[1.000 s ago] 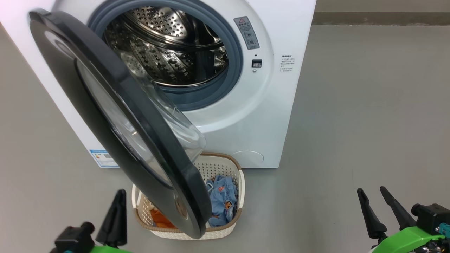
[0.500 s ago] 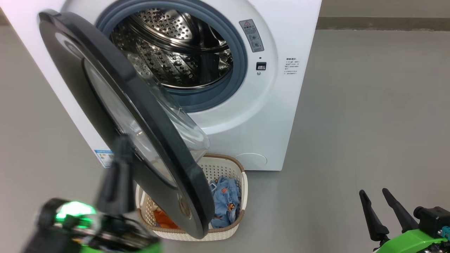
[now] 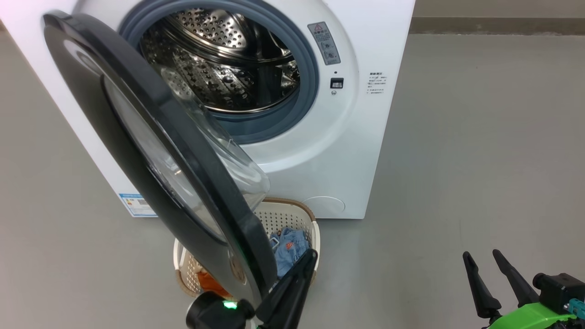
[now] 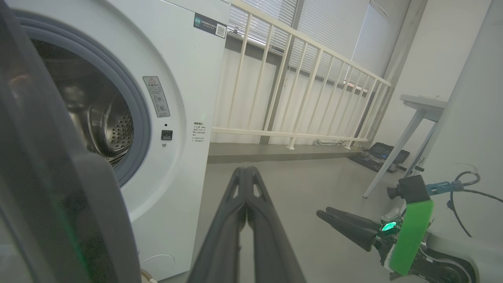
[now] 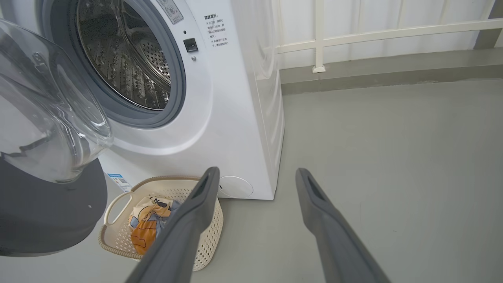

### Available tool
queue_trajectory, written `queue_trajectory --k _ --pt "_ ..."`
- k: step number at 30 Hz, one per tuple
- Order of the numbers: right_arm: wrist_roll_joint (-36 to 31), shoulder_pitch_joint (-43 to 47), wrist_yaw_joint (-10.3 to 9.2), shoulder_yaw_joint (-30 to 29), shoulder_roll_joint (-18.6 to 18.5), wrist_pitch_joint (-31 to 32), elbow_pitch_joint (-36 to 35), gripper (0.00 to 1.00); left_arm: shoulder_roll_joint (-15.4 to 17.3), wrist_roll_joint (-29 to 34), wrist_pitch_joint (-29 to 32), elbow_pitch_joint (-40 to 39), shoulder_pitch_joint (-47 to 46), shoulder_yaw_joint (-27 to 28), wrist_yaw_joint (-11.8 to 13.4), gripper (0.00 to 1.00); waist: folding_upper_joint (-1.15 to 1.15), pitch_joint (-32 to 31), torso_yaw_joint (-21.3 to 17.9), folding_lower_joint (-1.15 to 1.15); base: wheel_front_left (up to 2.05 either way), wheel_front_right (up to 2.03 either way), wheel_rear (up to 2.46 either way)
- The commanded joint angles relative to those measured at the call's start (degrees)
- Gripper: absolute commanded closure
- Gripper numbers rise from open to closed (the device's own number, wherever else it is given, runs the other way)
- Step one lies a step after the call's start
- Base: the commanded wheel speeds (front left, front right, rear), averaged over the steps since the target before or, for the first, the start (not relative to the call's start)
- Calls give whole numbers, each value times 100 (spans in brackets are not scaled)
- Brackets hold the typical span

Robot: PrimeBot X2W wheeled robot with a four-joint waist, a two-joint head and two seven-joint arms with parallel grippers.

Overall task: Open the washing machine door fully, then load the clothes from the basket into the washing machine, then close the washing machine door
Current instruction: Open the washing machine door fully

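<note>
Now that the closed, empty left end effector has crossed inside the round black-rimmed glass door, it can push it wider; the right end effector gapes empty.

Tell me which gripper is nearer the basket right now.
Left. The left gripper, shut, has its tip at the right rim of the basket in the head view. The right gripper, open, hangs far off to the basket's right, above the floor.
</note>
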Motion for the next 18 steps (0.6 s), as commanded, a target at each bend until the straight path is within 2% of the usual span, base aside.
queue_trajectory --k 1,9,18 --pt "2 -90 9 130 -86 -70 -120 0 2 -97 -31 -86 -316 142 39 100 0 10 -12 0 0 0 0" --pt "16 -125 9 122 -25 -70 -130 0 2 -575 -32 855 -795 156 336 100 0 73 -86 0 0 0 0" --pt "38 -137 9 93 10 -70 -148 0 2 -693 -32 1282 -950 379 366 100 0 116 -89 0 0 0 0"
